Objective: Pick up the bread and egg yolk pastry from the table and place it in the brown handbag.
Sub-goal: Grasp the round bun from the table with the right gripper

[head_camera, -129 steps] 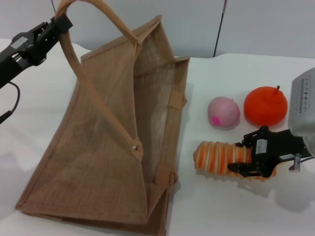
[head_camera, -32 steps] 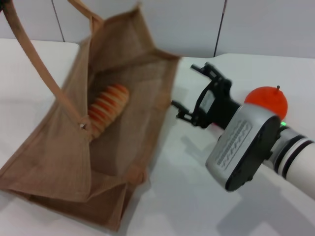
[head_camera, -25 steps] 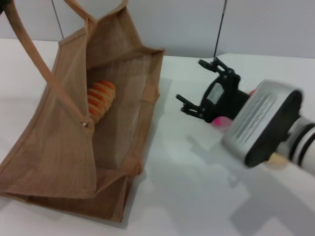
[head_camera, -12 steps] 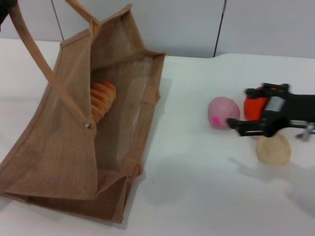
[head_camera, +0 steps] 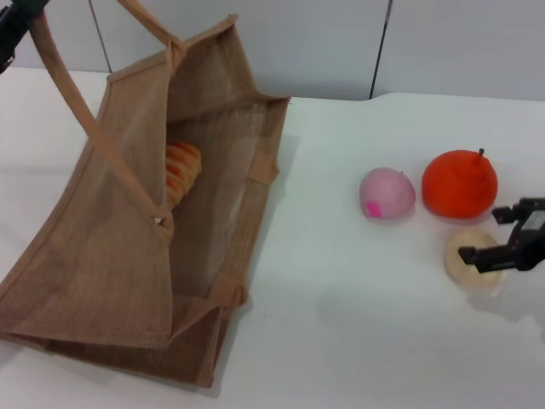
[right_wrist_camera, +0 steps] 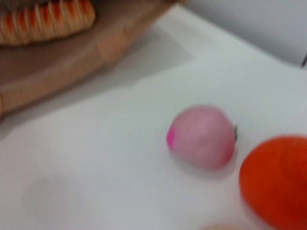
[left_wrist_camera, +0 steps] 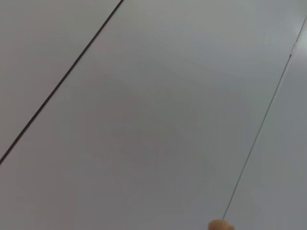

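Bread inside the brown handbag, propped against its inner wall; egg yolk pastry on the table, well right of the bag, beside orange fruit and pink ball; right gripper spread wide over the pastry, holding nothing; left gripper holding the bag's strap.

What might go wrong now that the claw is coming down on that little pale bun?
The open right end effector is at the egg yolk pastry, with the orange fruit and pink ball close by; it might nudge one of them. The smooth, round pastry could slip or roll. The brown handbag stands open only because the left end effector lifts its strap; if that slips, the mouth may sag over the bread.
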`<state>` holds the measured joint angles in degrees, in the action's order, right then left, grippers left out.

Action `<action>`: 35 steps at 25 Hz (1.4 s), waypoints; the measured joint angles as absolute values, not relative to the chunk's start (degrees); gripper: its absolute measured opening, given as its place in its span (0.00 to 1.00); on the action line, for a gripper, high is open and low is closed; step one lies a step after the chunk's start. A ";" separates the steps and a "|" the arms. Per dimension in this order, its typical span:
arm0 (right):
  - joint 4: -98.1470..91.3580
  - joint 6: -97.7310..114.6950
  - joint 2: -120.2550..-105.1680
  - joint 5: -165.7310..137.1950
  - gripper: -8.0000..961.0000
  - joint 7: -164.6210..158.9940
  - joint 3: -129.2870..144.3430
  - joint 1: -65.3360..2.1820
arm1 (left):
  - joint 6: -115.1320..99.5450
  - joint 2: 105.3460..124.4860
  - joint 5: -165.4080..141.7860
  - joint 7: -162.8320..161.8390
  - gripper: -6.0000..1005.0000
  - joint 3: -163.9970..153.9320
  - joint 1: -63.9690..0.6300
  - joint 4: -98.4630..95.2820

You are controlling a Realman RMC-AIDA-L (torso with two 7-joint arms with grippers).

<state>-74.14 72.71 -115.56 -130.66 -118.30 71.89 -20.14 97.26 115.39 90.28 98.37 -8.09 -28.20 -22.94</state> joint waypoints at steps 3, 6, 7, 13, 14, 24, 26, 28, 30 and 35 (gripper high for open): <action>-70.34 74.30 -115.56 -132.76 0.93 -118.52 71.22 -22.63 | 97.21 115.44 90.24 98.39 0.13 -8.08 -28.34 -22.93; -69.03 74.60 -115.52 -132.90 0.93 -118.54 71.16 -23.47 | 97.20 115.49 90.24 98.40 0.13 -8.08 -28.38 -22.93; -68.33 74.58 -115.49 -132.92 0.93 -118.54 71.14 -23.88 | 97.20 115.49 90.24 98.40 0.13 -8.08 -28.38 -22.94; -64.71 73.86 -115.53 -135.01 0.93 -118.82 70.54 -26.25 | 97.04 115.49 90.09 98.44 0.13 -7.92 -28.40 -22.94; -64.51 73.52 -115.62 -135.62 0.93 -119.06 70.42 -26.42 | 97.04 115.49 90.09 98.44 0.13 -7.92 -28.40 -22.94; -63.97 72.01 -115.75 -137.32 0.89 -120.26 70.36 -26.77 | 96.56 115.58 89.82 98.44 0.13 -8.08 -28.65 -22.91; -63.95 72.21 -115.75 -137.34 0.87 -120.29 70.36 -26.96 | 96.56 115.58 89.82 98.44 0.13 -8.09 -28.65 -22.88; -63.94 72.32 -115.75 -137.36 0.86 -120.31 70.35 -27.14 | 96.56 115.58 89.81 98.44 0.13 -8.08 -28.65 -22.86; -63.99 72.46 -115.75 -137.36 0.83 -120.32 70.33 -27.21 | 96.56 115.58 89.77 98.44 0.13 -8.09 -28.65 -22.85; -64.56 72.63 -115.70 -137.02 0.73 -120.25 70.26 -27.13 | 96.57 115.58 89.73 98.44 0.13 -8.09 -28.65 -22.85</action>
<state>-64.56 72.63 -115.70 -137.02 -120.25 70.26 -27.13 96.57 115.58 89.73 98.44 -8.09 -28.65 -22.85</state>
